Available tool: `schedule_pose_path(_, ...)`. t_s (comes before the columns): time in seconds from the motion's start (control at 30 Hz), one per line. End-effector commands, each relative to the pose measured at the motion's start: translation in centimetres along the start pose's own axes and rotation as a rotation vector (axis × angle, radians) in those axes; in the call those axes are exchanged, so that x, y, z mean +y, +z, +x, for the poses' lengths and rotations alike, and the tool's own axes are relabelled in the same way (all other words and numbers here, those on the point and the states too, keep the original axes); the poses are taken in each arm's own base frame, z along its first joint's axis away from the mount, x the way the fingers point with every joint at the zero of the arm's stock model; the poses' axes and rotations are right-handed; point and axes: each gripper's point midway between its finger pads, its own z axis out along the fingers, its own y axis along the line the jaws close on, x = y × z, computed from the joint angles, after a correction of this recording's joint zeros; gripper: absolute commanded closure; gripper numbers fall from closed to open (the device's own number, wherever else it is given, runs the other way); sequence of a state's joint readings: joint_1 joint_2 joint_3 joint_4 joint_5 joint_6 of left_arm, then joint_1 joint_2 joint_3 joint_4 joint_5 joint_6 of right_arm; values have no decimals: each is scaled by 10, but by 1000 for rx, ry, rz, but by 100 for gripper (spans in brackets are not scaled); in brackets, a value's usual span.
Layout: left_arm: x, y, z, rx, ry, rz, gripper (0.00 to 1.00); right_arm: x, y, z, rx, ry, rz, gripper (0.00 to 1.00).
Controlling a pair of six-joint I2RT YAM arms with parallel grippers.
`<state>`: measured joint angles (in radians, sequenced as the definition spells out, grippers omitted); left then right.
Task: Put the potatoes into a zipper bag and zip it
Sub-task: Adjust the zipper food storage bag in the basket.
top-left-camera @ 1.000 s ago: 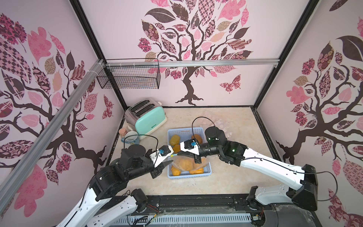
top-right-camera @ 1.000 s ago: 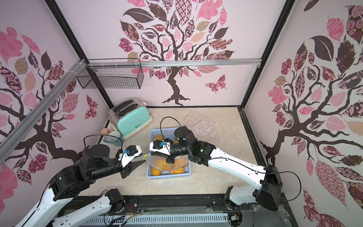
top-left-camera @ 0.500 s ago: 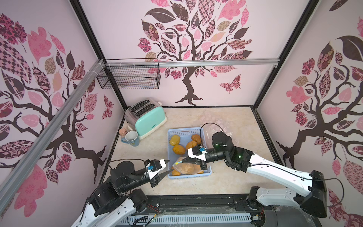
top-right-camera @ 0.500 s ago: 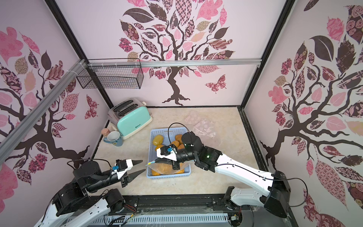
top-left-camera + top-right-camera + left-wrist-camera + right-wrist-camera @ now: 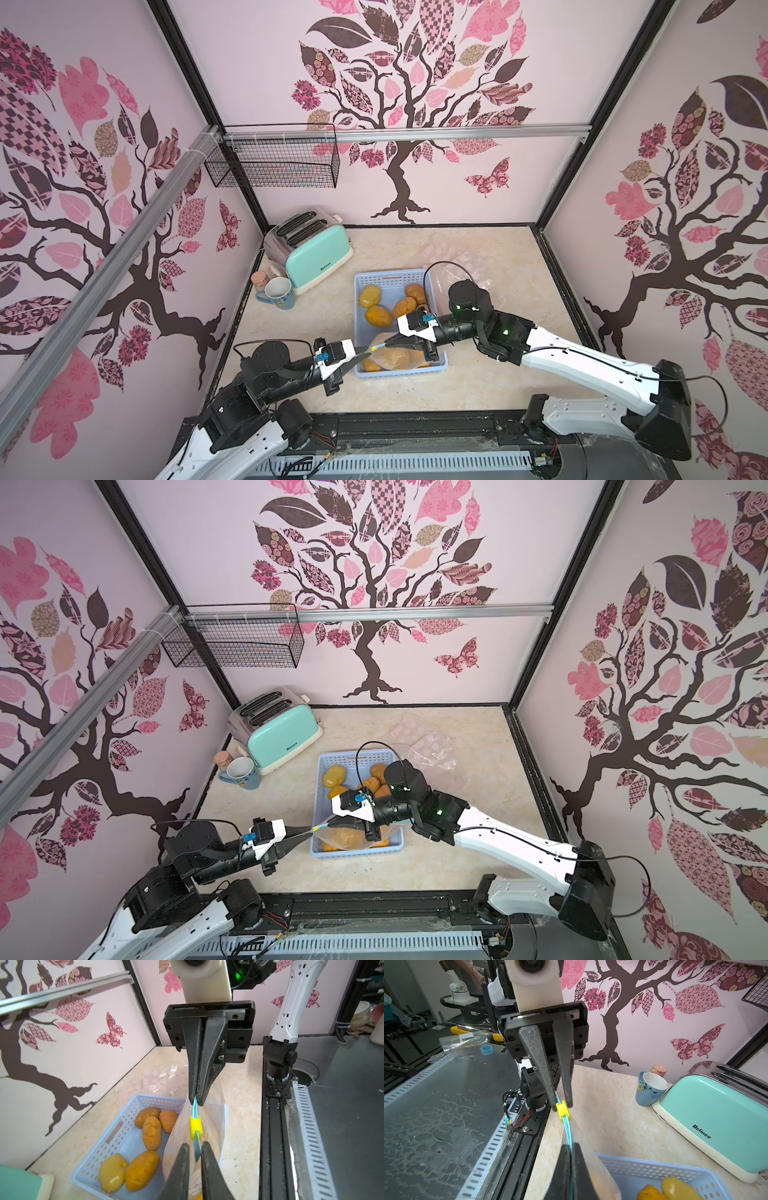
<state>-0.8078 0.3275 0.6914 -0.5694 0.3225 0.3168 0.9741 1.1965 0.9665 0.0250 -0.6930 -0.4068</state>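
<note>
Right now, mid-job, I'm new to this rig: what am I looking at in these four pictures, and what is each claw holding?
Two robot arms work over a table, each ending in a two-fingered gripper. Two pictures look down from overhead, nearly alike; two come from cameras on the wrists. On the table: a blue basket of potatoes, a toaster, a mug, spare bags. The zipper bag, some potatoes inside, hangs over the basket's near end. The right gripper pinches its blue zip strip and the left gripper is still closing on the strip's end, the yellow slider between them.
</note>
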Motion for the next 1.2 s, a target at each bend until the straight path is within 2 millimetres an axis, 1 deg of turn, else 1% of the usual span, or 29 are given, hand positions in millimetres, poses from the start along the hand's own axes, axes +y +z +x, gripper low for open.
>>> schedule_pose_path(0.0,0,2,1,-16,9,-3,94,4,-2,-10,-27,-9,-19,100)
schedule_pose_path(0.03,0,2,1,-16,9,-5,96,4,-1,-9,-25,-6,-20,100)
schedule_pose_path(0.13,1,3,0,-20,6,-7,96,4,0,-8,-20,-2,-24,100)
schedule_pose_path(0.17,1,3,1,-17,3,-6,96,4,0,-7,-18,0,-23,100)
schedule_pose_path(0.27,1,4,2,-13,3,-6,90,4,1,-4,-12,5,-24,100)
schedule_pose_path(0.37,1,4,1,-14,-1,-6,89,3,2,-3,-8,8,-25,99)
schedule_pose_path(0.57,0,5,2,-12,2,2,93,3,4,0,-1,16,-31,99)
schedule_pose_path(0.7,0,6,3,-11,1,2,100,3,5,1,2,20,-34,98)
schedule_pose_path(0.73,1,5,2,-13,0,0,100,3,5,2,4,22,-34,97)
schedule_pose_path(0.77,1,5,2,-14,0,-2,100,3,5,1,4,23,-33,92)
schedule_pose_path(0.8,1,5,2,-13,3,-6,100,2,5,2,6,25,-29,79)
schedule_pose_path(0.83,2,5,2,-11,5,-8,100,1,5,0,2,25,-24,70)
schedule_pose_path(0.9,3,3,1,-9,7,-16,100,-1,3,-7,-11,36,-9,54)
schedule_pose_path(0.93,4,3,2,-5,7,-20,100,-3,2,-12,-24,45,-2,49)
schedule_pose_path(1.0,4,2,2,1,6,-25,100,-3,-2,-25,-52,64,-1,45)
schedule_pose_path(1.07,5,2,1,-1,2,-26,100,-2,-3,-32,-61,68,-5,45)
schedule_pose_path(1.17,4,4,1,2,-13,-20,100,-6,0,-32,-30,78,10,49)
